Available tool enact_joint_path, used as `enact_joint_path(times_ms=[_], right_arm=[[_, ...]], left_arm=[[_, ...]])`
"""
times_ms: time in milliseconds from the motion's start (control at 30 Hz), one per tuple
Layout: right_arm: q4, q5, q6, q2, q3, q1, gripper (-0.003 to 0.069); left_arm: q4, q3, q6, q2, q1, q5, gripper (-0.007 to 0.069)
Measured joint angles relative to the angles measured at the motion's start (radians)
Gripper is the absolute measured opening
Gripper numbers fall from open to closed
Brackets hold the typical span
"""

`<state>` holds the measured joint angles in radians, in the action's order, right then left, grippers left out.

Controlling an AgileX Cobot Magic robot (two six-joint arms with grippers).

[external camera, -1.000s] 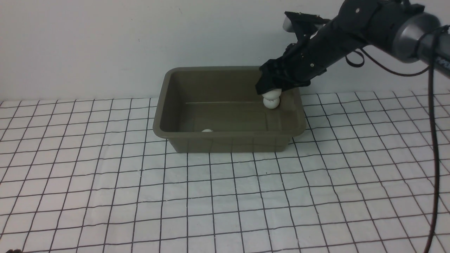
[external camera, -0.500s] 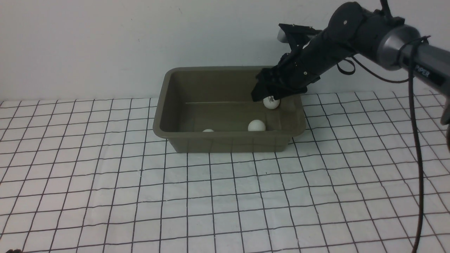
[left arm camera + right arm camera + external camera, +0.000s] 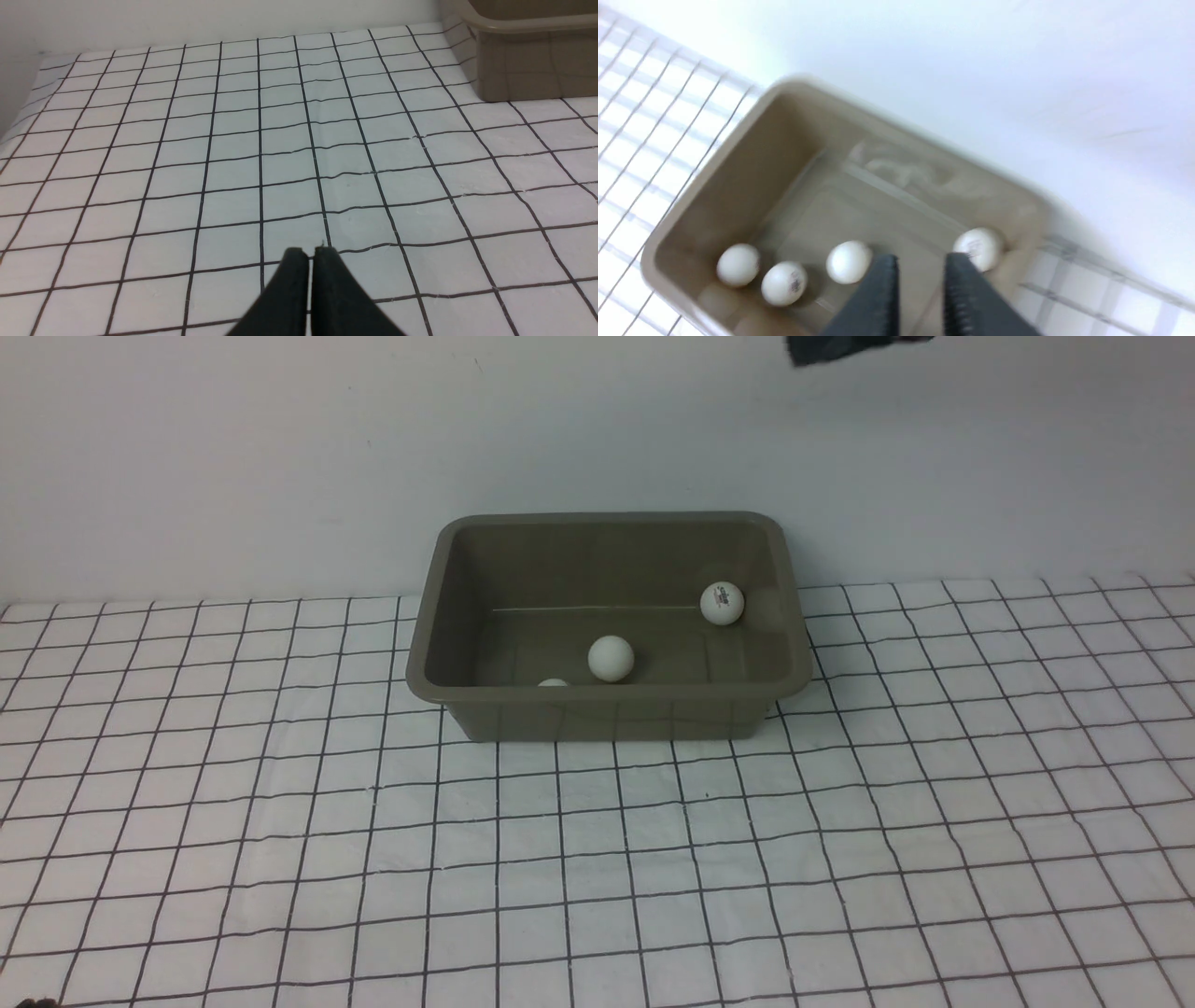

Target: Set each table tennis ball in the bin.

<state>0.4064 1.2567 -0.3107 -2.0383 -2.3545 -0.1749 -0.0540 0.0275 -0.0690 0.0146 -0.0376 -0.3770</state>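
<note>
On the grid cloth (image 3: 653, 859), olive-brown bin (image 3: 439, 607) holds white balls (image 3: 611, 658).

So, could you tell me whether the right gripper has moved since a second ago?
Yes. The right gripper has risen from the bin's right rear corner, nearly out of the front view's top edge.

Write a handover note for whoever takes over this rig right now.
Left gripper: shut, empty, low over the checked cloth.
Right gripper: jaws slightly apart, empty, above the bin.
Balls: four lie inside the bin, all loose on its floor.
Done: those four are in.
Left: no other ball shows in any view; check around the rig before stopping.
</note>
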Motion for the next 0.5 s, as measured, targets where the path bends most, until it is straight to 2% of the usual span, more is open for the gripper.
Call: enact_joint_path(times_ms=[33,100,333,500], right_arm=[[-0.008,0.000,0.000,0.109,0.054,0.040,0.0016],[-0.013,0.002,-0.013,0.188,0.106,0.073,-0.0004],[-0.039,0.011,-0.047,0.556,0.407,0.172,-0.0016],[-0.052,0.016,-0.051,0.844,0.655,0.179,-0.0016]], left_arm=[[0.000,0.000,0.000,0.000,0.000,0.000,-0.0004],[0.000,0.000,0.000,0.000,0.000,0.000,-0.0004],[0.000,0.000,0.000,0.000,0.000,0.000,-0.0004],[0.000,0.000,0.000,0.000,0.000,0.000,-0.0004]])
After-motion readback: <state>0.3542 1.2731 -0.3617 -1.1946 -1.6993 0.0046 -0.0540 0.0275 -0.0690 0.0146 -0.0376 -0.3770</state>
